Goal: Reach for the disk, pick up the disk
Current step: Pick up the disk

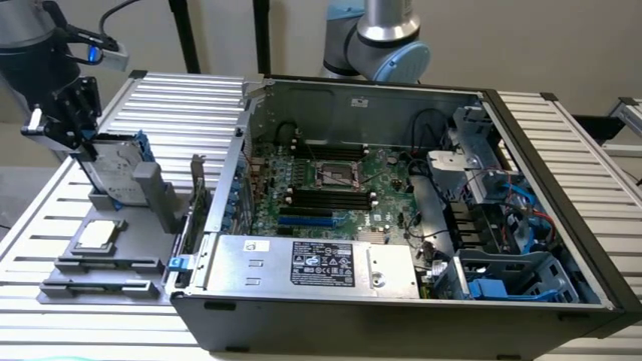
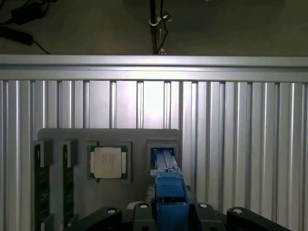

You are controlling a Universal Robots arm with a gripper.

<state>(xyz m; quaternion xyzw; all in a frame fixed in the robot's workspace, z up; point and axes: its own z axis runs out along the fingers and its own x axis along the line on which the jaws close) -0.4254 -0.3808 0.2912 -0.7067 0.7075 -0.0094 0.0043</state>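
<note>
Near the worktop point(image 1: 186, 94) edge on the exterior view's left, the gripper point(image 1: 84, 144) sits over the disk point(image 1: 113, 170), jaws narrowed onto its blue-railed top edge. The disk stands upright, slightly tilted, still seated in a slot of the grey holder point(image 1: 150, 192). Just beside it on the same grey fixture lies a square CPU chip point(image 1: 98, 235), flat and apart from the disk, and further toward the exterior view's right an open computer case point(image 1: 401, 320) fills the middle of the worktop.
</note>
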